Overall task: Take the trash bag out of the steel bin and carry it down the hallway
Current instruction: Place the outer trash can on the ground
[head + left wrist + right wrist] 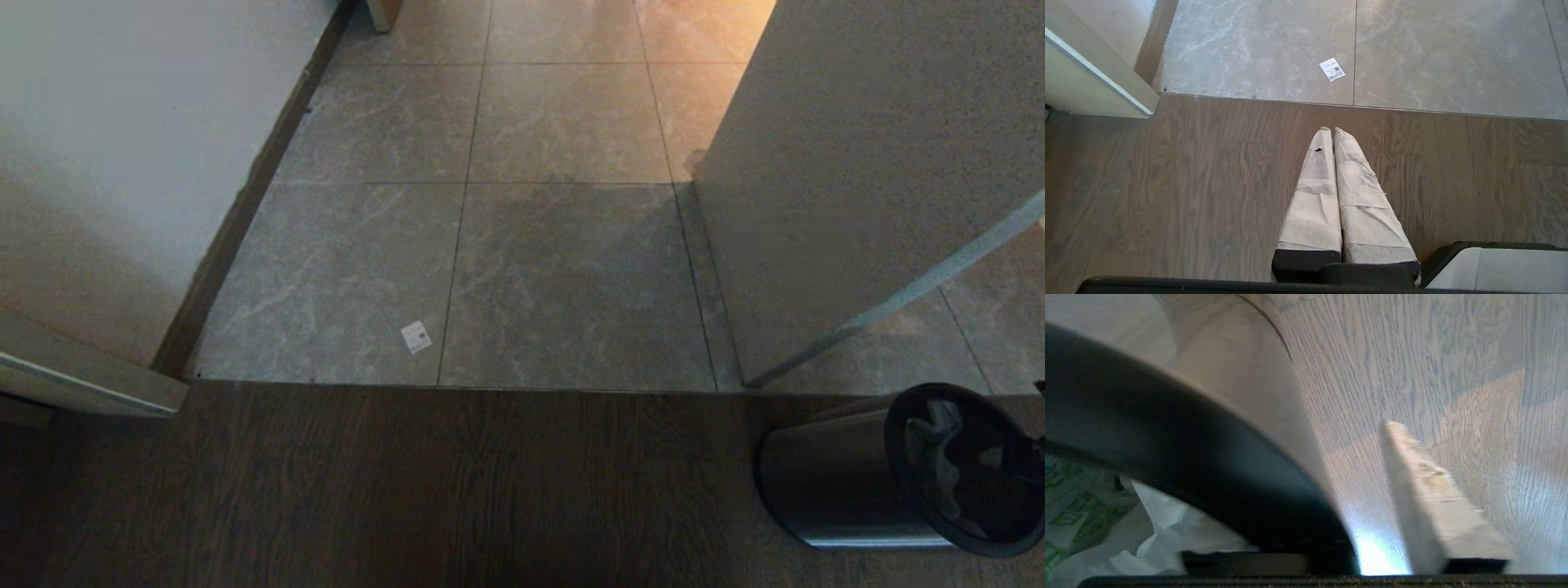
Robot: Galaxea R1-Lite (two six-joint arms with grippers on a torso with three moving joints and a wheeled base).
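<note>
The brushed-steel bin [849,482], cut off at four o'clock, holds the crinkled trash bag [939,457]. One right gripper finger [1433,506] is seen outside the black rim [1208,457]; grip unclear. Left gripper [1333,130] is closed.

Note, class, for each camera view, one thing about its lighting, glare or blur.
Head view: warm orange light falls on the far tiles, while the wood floor near the steel bin lies dim. Left wrist view: evenly lit and sharp. Right wrist view: smeared by blur, with bright glare on the wood floor beside the bin's black rim.
</note>
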